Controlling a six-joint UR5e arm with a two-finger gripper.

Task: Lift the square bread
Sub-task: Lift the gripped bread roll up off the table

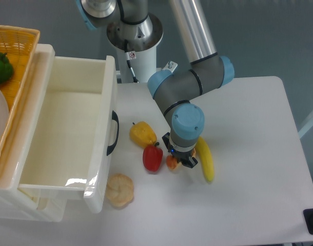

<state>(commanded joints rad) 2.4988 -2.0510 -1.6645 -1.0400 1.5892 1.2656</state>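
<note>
Gripper (pixel 178 160) sits low over the square bread (pixel 171 163), which lies on the white table (pixel 249 154) between the red pepper (pixel 152 157) and the banana (pixel 206 159); only an orange corner of the bread shows beneath the wrist. Finger state cannot be told, the tips being hidden. Yellow pepper (pixel 142 134) lies nearby, round bun (pixel 119 190) by the open white drawer (pixel 69 138).

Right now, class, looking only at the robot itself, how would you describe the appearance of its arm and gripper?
The arm is built of smooth grey and silver cylindrical tubes, with light blue caps on its joints. A white base column carries a small red-and-white sticker, and a thin dark cable runs down it. The gripper is small, black and boxy; its fingers are mostly hidden beneath the wrist.
</note>
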